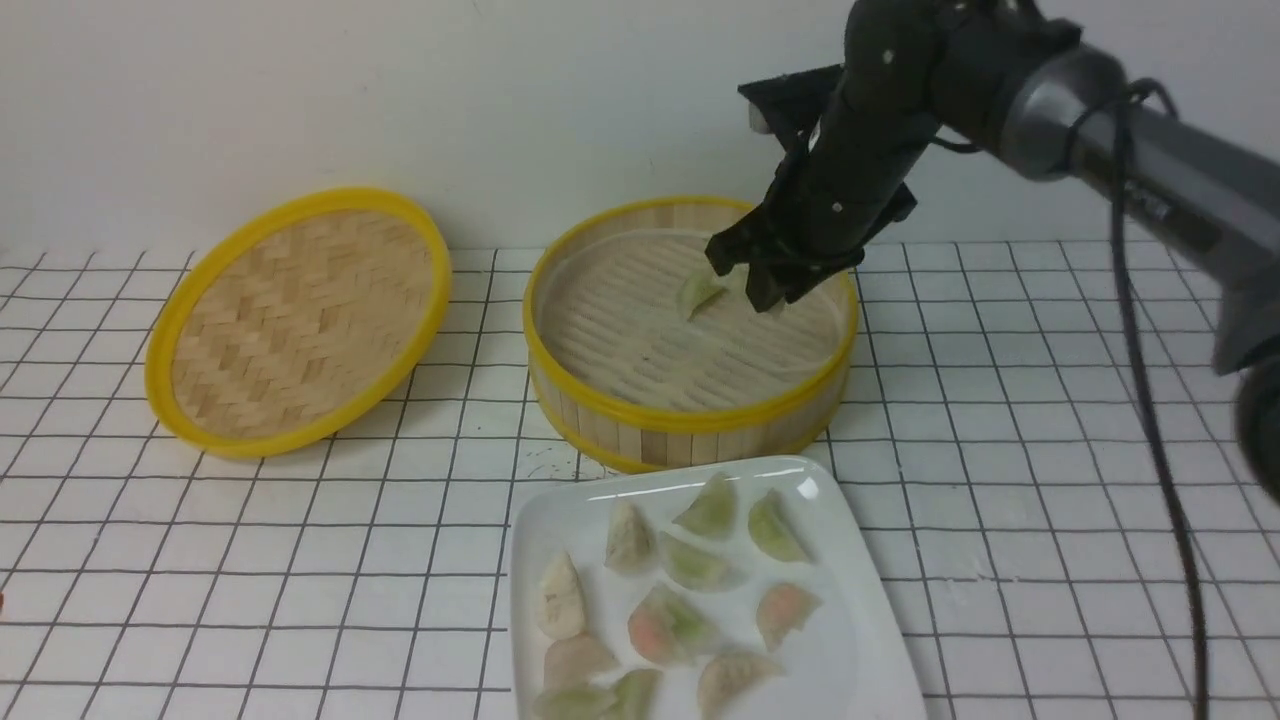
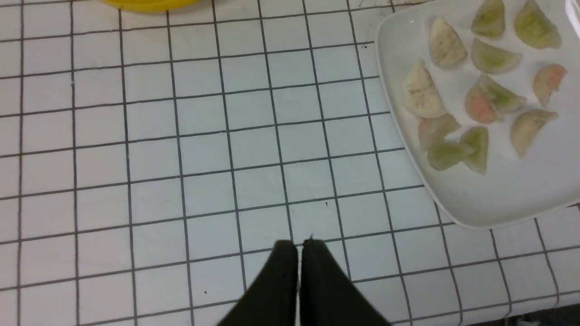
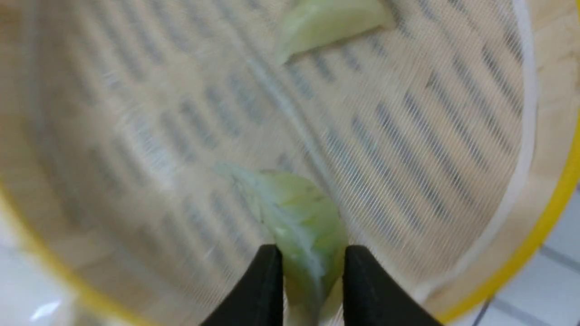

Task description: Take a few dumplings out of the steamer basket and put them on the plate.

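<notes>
White grid-lined tabletop (image 1: 300, 520) carries everything. Far L: flat round herringbone-woven lid w/ yellow rim (image 1: 300, 320), idle. Centre: round bamboo steamer basket w/ yellow rims (image 1: 690, 415). Just on robot's side of it sits a glossy white rounded-square plate (image 1: 850, 650), well stocked w/ green, pink and beige pieces, w/ a bare patch along its R side.

R gripper (image 3: 312, 252) hangs inside the basket, jaws narrowed onto a pale green pleated crescent dumpling (image 3: 301, 213), pinched across its thin width. Its long axis runs out past the tips, roughly in line w/ the fingers. Can't tell if it's clear of the slatted floor. Second green dumpling (image 3: 331, 20) lies on the floor beyond the tips. L gripper (image 2: 299, 246) is pressed together, empty, over bare table beside the plate.

Plate lies straight toward robot from R gripper, so R arm carries: prob. up over near rim, then onto the bare patch.
</notes>
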{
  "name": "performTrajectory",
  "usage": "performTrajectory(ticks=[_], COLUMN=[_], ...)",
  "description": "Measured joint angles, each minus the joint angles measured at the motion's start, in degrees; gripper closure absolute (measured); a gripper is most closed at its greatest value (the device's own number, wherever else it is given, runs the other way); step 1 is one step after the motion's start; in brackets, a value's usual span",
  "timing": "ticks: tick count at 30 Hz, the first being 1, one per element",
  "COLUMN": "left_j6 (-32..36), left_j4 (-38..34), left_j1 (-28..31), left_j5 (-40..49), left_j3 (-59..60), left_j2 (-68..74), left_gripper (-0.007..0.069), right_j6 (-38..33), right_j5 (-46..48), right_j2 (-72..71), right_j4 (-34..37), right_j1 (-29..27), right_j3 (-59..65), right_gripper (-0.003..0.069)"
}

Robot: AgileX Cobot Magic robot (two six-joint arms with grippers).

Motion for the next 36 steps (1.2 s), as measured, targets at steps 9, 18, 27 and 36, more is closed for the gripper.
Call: performTrajectory(ticks=[9, 18, 27, 36], left_j6=[-5.03, 1.33, 6.05, 9.53], left_j4=[-0.71, -5.75, -6.64, -6.64], left_j1=[0.0, 0.0, -8.21, -15.6], left_j5=[0.17, -2.67, -4.5, -1.56], left_j3=[-0.24, -10.1, -38.06, -72.26], left_j2=[5.98, 29.89, 57.83, 86.86], left_gripper=[0.0631, 0.0631, 0.0631, 0.0594], right_j6=[-6.51, -8.56, -5.29, -3.04], right_j5=[0.0, -4.0, -5.05, -5.12], right_j2=[-24.11, -28.51, -28.62, -28.62], right_j4=[8.86, 11.18, 11.54, 12.9], right_j1=[3.86, 7.55, 7.57, 7.57], right_j3=[32.02, 50.31, 53.77, 53.84], right_gripper=[0.051, 0.051, 0.051, 0.051])
